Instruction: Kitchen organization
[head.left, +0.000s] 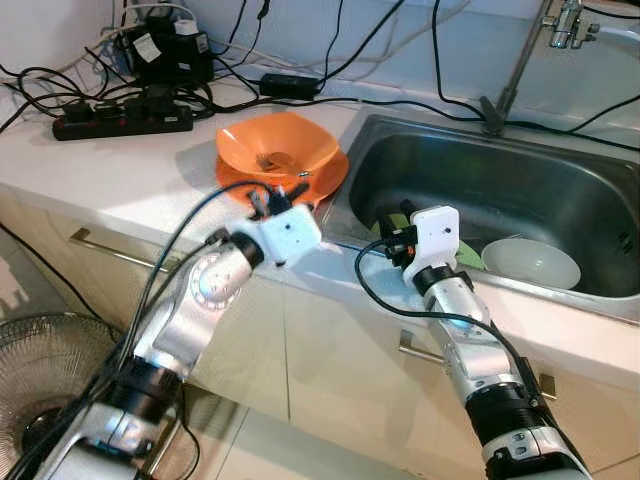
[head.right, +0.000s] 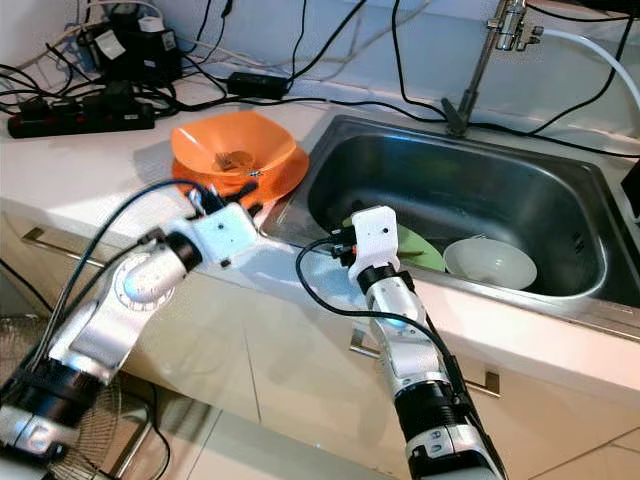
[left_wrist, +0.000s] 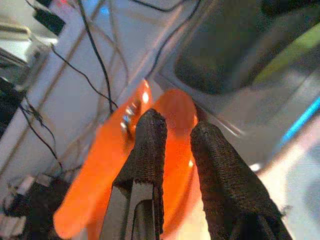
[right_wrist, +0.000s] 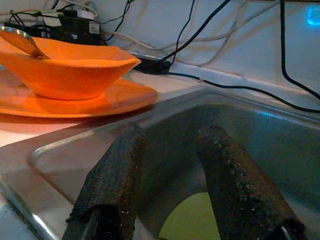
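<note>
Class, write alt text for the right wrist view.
The right gripper's open black fingers point into a steel sink above a green plate. Beyond, an orange bowl with a spoon sits on an orange plate.

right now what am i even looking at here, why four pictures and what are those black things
It is a humanoid robot at a kitchen counter. Two pictures come from its head camera, looking down at its silver arms. The other two come from a camera on each wrist, so the black things are the gripper fingers. The left gripper is at an orange plate carrying an orange bowl. The right gripper reaches into the sink, where a white bowl and a green plate lie. Both jaws are open, holding nothing.
</note>
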